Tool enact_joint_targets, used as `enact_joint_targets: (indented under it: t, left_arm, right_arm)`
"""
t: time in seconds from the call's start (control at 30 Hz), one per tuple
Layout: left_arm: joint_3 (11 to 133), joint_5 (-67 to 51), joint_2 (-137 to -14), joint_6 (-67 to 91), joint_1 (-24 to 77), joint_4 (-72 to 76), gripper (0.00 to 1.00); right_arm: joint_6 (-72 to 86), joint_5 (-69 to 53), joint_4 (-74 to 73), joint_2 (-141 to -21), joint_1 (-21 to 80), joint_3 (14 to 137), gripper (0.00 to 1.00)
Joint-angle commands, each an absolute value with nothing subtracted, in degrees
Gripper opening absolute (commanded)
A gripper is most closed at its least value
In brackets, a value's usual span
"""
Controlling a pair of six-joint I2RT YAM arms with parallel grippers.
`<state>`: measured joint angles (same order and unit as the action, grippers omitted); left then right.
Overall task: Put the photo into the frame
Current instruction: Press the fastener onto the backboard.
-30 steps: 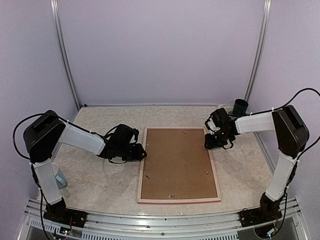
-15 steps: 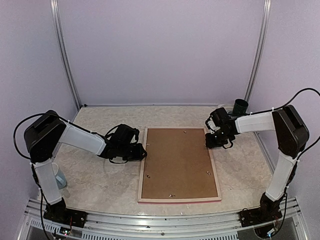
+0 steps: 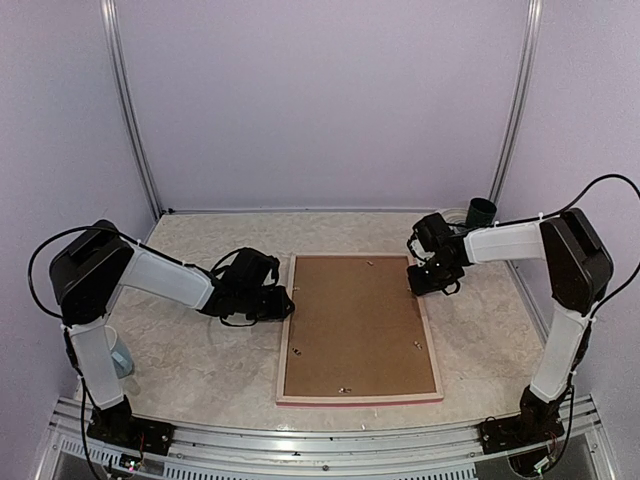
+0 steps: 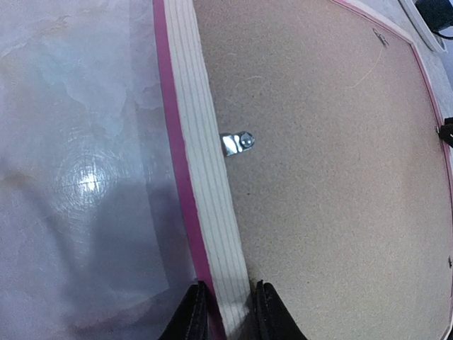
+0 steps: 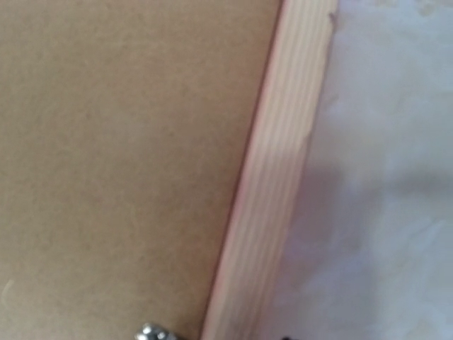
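The frame (image 3: 358,401) lies back up at the centre of the surface (image 3: 200,370), with the backing board (image 3: 355,325) filling it. No photo shows in any view, and whether it is already under the board I cannot tell.

The left tool (image 4: 226,319) is at the frame's 10 o'clock. Its fingers straddle the pale rail and look pressed onto it, one on the pink outer edge and one on the board side. A metal clip (image 4: 237,142) sits further along that rail. The right tool (image 3: 425,283) is at the frame's 2 o'clock, over the right rail. Its fingers barely show, so I cannot tell if it grips.

Both contacts are near the 12 o'clock end. If the frame is lifted from there, the 6 o'clock end would probably drag or sag. A thin pinch could then slip off the rail. If only the left tool holds, the frame could swing, and any unturned clips could let the board drop out.
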<state>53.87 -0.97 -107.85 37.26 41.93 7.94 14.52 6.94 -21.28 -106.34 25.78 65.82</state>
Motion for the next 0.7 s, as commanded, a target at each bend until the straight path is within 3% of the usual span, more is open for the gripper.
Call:
enact_joint_targets:
  t: [0.0,0.17,0.67]
  left_arm:
    - [55.4,2.0,-109.7,35.2,42.2,3.0,0.22]
    - [56.2,2.8,-109.5,34.6,41.8,0.6,0.16]
    - [59.0,5.6,-109.5,31.5,41.6,-5.1,0.16]
  right_arm:
    - [12.4,10.5,-24.7,-108.3,26.2,68.6,0.36]
    - [12.2,8.7,-25.6,-109.2,26.3,68.7,0.38]
    - [10.2,4.4,-29.6,-109.4,27.4,72.1,0.48]
